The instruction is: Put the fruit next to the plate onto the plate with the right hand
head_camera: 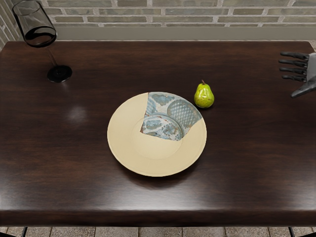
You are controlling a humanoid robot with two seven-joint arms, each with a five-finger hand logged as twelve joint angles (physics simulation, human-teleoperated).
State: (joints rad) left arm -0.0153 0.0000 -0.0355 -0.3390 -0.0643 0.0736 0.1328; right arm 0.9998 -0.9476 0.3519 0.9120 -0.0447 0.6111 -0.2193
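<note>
A green pear [204, 95] stands upright on the dark table, just off the upper right rim of the plate. The cream plate [128, 143] with a blue patterned wedge lies in the middle of the table. My right hand [297, 74] hovers at the right edge of the view, well to the right of the pear and slightly farther back. Its dark fingers [291, 63] are spread and point left, holding nothing. The left arm is out of view.
A wine glass [40, 34] with dark wine stands at the back left corner. The dark wooden table [247, 163] spans the view, with a brick wall behind it.
</note>
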